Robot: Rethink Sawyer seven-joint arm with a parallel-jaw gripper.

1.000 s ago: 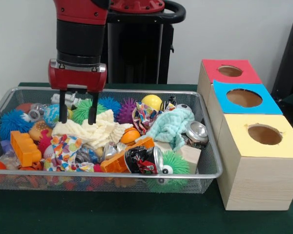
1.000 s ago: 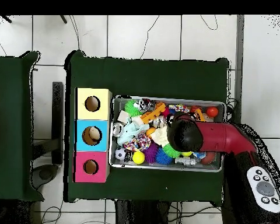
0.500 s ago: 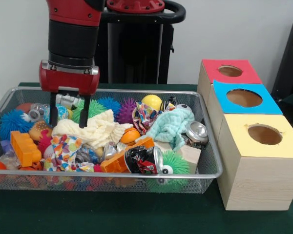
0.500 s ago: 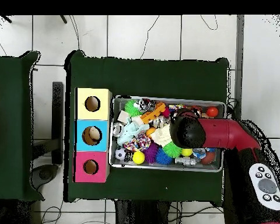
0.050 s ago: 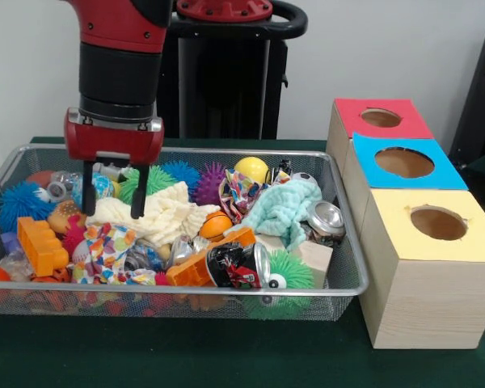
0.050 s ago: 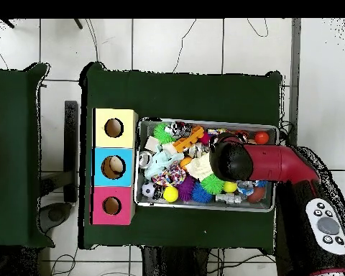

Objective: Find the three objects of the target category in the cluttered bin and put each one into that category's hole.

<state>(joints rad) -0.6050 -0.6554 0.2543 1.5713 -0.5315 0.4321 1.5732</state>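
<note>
The target category is not named, so which three things count cannot be told. What the gripper (image 5: pixel 112 191) stands over is the cream knitted cloth (image 5: pixel 158 212), bunched in the left-middle of the wire bin (image 5: pixel 339 279). A pale green cloth (image 5: pixel 284 208) lies further right, and a patterned cloth (image 5: pixel 105 246) sits near the front left. If cloths are the category, all three are in the bin and none has reached a hole.

The gripper is spread apart and holds nothing, its two dark fingers (image 5: pixel 135 191) hanging at the cloth's left end, one of them seemingly just off its edge.

A good grasp likely means centring over a raised fold, descending straight, and closing on a thick bunch rather than a thin edge. The green spiky ball (image 5: pixel 142 181) behind and the orange block (image 5: pixel 41 245) to the left crowd the spot and could get pinched too. Cloth trails, so a high lift seems wise before heading to the boxes with red (image 5: pixel 380 118), blue (image 5: pixel 404 162) and yellow (image 5: pixel 437 223) holes.
</note>
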